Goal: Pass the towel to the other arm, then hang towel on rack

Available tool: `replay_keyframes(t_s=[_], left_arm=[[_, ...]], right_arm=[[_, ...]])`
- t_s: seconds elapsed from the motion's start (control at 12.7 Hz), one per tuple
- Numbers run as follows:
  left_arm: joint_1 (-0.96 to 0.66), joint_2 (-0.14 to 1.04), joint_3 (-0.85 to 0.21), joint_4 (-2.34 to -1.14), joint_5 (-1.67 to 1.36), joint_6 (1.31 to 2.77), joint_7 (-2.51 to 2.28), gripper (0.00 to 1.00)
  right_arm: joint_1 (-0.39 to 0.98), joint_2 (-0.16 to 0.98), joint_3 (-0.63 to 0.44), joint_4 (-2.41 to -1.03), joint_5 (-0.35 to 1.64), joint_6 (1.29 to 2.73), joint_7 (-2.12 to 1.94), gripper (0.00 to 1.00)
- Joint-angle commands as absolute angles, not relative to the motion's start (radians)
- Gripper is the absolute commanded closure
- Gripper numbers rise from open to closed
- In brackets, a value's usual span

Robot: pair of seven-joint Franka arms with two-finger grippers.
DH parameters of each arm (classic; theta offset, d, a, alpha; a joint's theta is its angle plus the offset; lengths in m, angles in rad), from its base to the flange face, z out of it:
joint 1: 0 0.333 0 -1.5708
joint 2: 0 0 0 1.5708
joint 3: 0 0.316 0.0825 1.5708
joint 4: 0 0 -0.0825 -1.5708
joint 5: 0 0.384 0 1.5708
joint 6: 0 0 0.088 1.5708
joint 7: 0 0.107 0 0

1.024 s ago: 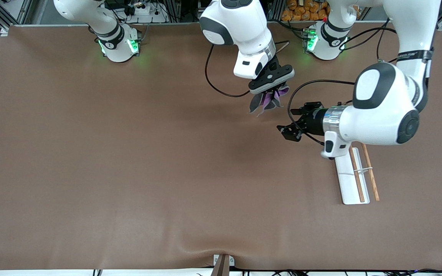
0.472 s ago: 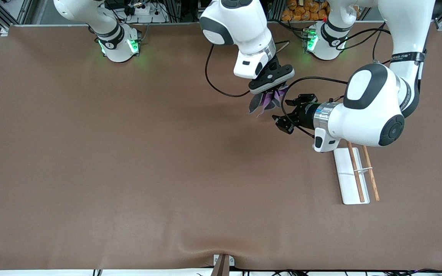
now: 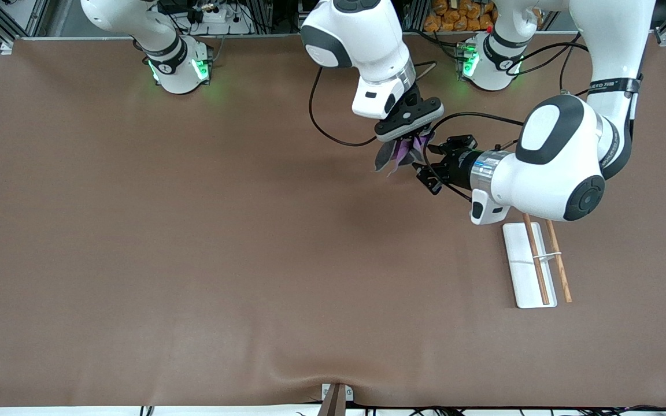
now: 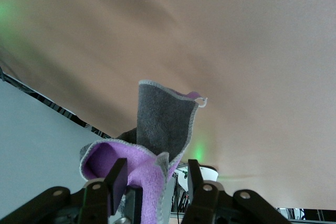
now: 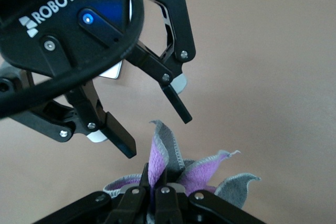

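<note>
The towel (image 3: 399, 153), purple on one face and grey on the other, hangs bunched above the table from my right gripper (image 3: 409, 138), which is shut on its upper folds (image 5: 205, 174). My left gripper (image 3: 426, 162) reaches in slanting down from the left arm's end of the table. It is open, and its fingers (image 4: 117, 171) stand on either side of a purple fold of the towel (image 4: 163, 124) without pinching it. The right wrist view shows that left gripper (image 5: 155, 131) just over my right gripper (image 5: 156, 176). The rack (image 3: 521, 283), a white plate with two wooden rods, lies on the table nearer the front camera, under the left arm.
A black cable (image 3: 318, 124) loops down from the right arm's wrist over the table. Another cable (image 3: 483, 118) arcs by the left gripper. A small clamp (image 3: 336, 395) sits at the table's front edge.
My left arm has moved toward the hanging towel, bringing its fingers around it, and the fingers have narrowed. The right arm has held still with the towel.
</note>
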State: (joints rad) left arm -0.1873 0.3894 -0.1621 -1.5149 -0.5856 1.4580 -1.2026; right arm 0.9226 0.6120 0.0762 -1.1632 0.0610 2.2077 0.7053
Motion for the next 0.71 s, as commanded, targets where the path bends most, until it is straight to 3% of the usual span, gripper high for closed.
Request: replay_keyframes(t_s=[0.0, 0.39, 0.63], left_arm=[[-0.193, 0.38, -0.158, -1.509, -0.594, 1.437, -1.229, 0.6], [-0.199, 0.38, -0.158, -1.511, -0.594, 1.425, -1.227, 1.0], [-0.199, 0.38, -0.158, -1.505, -0.592, 1.427, -1.223, 1.0]], right_arm=[[0.93, 0.603, 0.069, -1.16, 0.057, 2.194, 0.727, 1.0], [0.93, 0.601, 0.069, -1.16, 0.057, 2.194, 0.726, 1.0], [0.93, 0.601, 0.069, -1.16, 0.057, 2.194, 0.727, 1.0]])
